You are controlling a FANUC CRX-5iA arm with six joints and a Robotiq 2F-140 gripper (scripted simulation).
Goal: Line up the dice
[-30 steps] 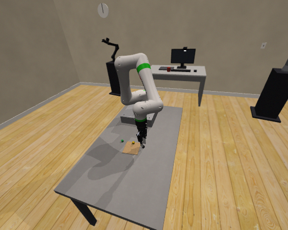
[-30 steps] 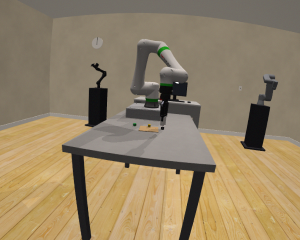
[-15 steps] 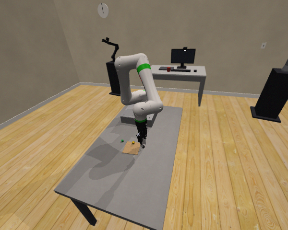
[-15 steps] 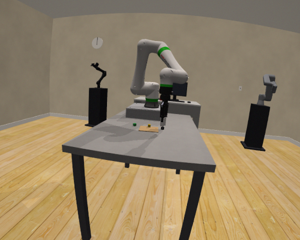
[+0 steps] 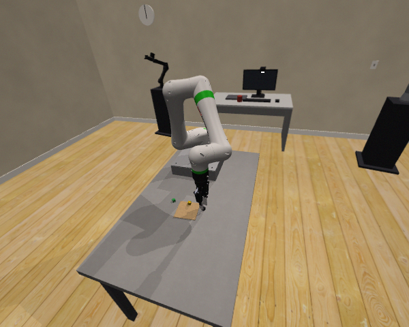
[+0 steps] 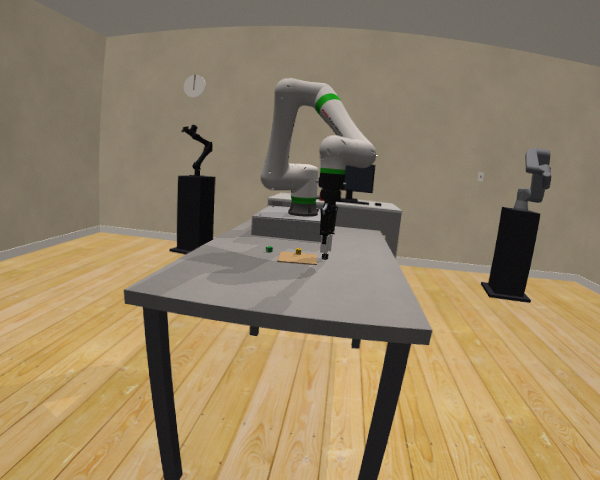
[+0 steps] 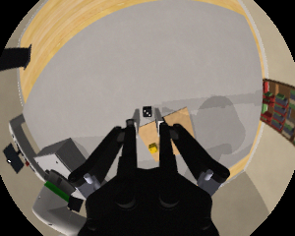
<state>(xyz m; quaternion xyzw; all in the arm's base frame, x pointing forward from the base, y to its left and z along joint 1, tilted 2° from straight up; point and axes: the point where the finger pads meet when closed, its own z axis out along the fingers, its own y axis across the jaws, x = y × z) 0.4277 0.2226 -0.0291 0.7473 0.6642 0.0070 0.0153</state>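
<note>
A tan mat (image 5: 186, 212) lies flat on the grey table; it also shows in the exterior view (image 6: 297, 257) and the wrist view (image 7: 169, 126). A yellow die (image 5: 189, 202) (image 6: 298, 251) (image 7: 153, 147) sits on the mat's near-base edge. A green die (image 5: 174, 199) (image 6: 268, 249) lies on the table left of the mat. A black die (image 7: 147, 113) (image 6: 325, 256) lies on the table just off the mat's right edge. My gripper (image 5: 202, 206) (image 6: 324, 252) (image 7: 147, 114) points straight down, low over the black die, which lies between the fingertips. The fingers stand narrowly open.
The robot's grey base block (image 5: 194, 169) stands at the back of the table. A desk with a monitor (image 5: 260, 80) and black pedestals (image 5: 386, 135) stand on the floor away from the table.
</note>
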